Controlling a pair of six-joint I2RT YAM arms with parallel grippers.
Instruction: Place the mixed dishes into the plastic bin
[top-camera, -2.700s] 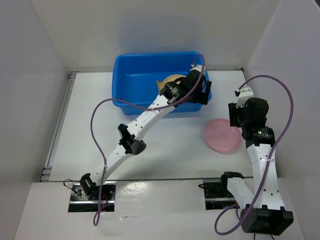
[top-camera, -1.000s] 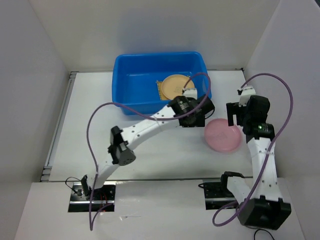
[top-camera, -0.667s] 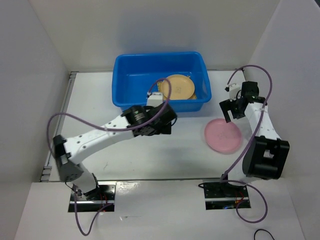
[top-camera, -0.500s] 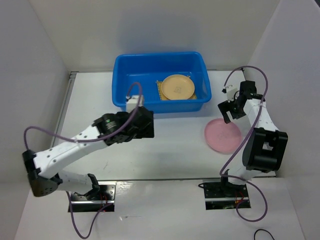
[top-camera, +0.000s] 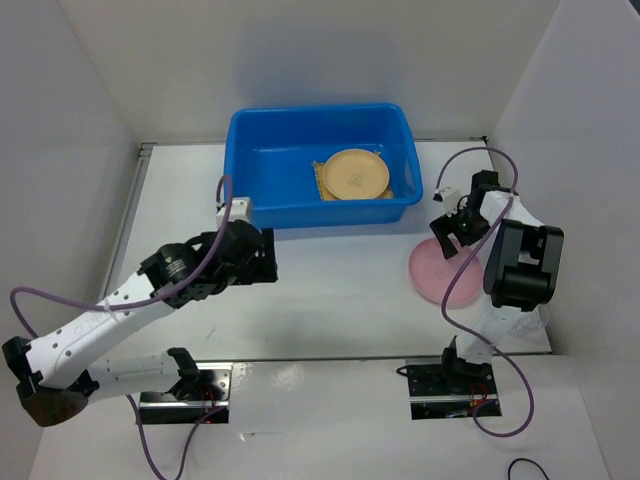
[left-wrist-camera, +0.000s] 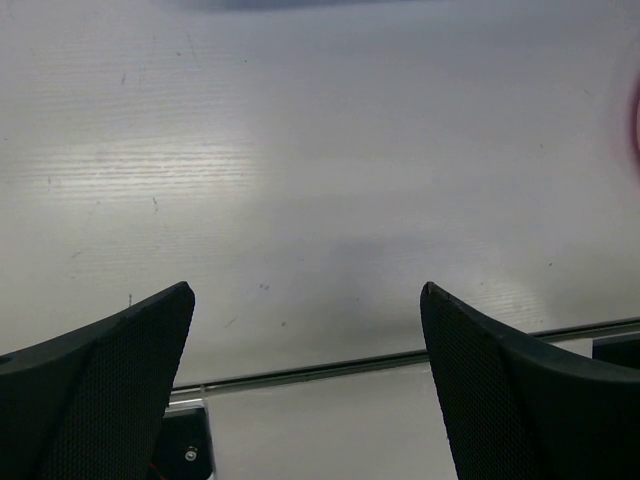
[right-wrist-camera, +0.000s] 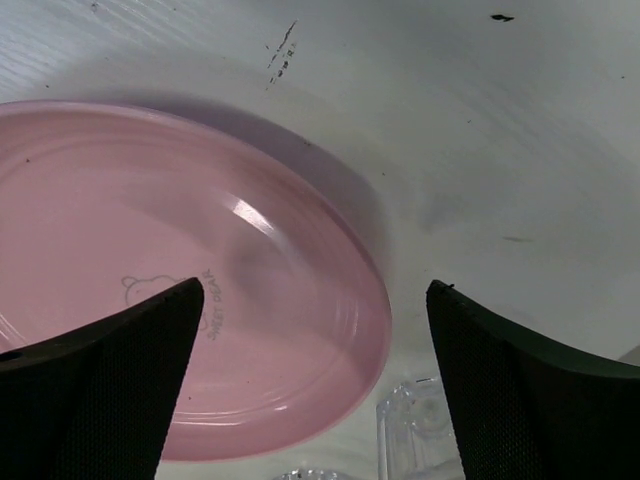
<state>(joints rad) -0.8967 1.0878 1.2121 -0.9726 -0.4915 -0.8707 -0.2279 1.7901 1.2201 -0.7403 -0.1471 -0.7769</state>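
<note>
Tabletop (top-camera: 340, 295) white, scuffed, bears pink plate (top-camera: 440, 275); walls (top-camera: 300, 50) white.

Bamboo mat (top-camera: 319, 183) mostly beneath the tan-orange plate (top-camera: 356, 173)

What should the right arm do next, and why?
Probably lower the right pincer onto the edge of the pink plate and close. Its jaws stand open with that edge between them, and this plate is still outside the blue bin. The orange plate already lies inside.
</note>
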